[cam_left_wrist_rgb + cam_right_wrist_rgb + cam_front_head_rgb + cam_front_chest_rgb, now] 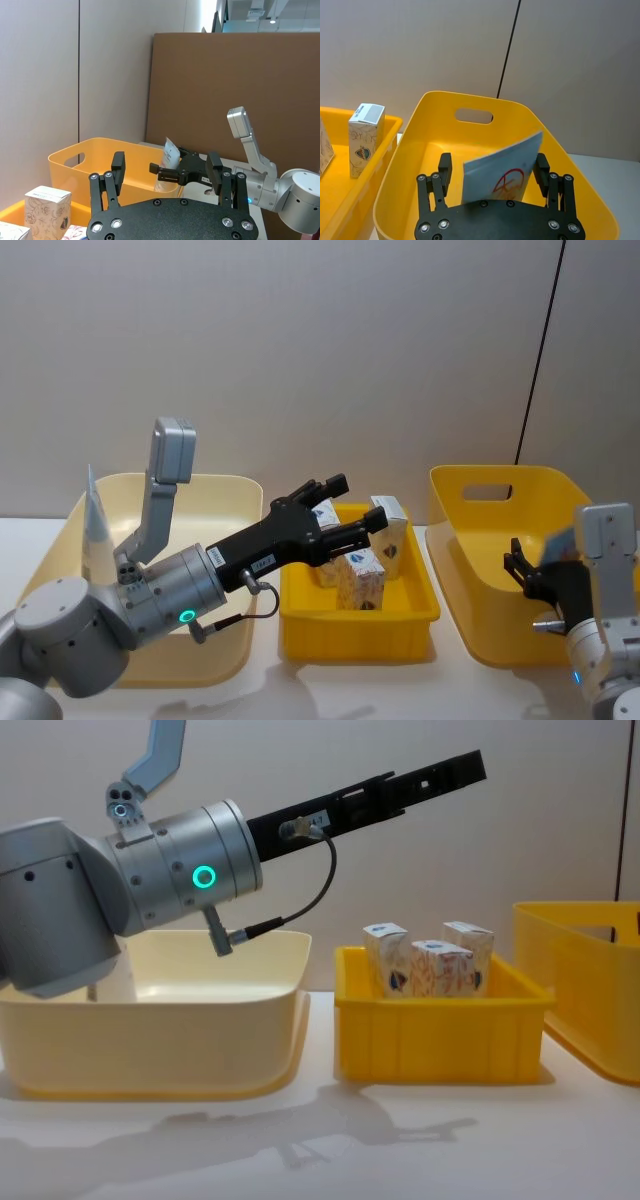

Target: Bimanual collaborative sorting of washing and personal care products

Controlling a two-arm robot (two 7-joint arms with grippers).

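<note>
- Our right gripper (493,165) is clenched on a pale-blue packet (506,172), held over the right bin (420,150). If we let go askew, the packet could catch the rim beside the gripper and tip out.
- Our left gripper (358,505) hangs released above the cartons (362,578). If we descend off-centre, it could topple neighbours in the middle bin (360,628).

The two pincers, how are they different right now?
The left pincer is open and empty, but the right pincer is shut on a pale-blue packet. The left pincer reaches above the middle bin, where the white cartons stand, while the right pincer is over the right bin. Both pincers are black.
</note>
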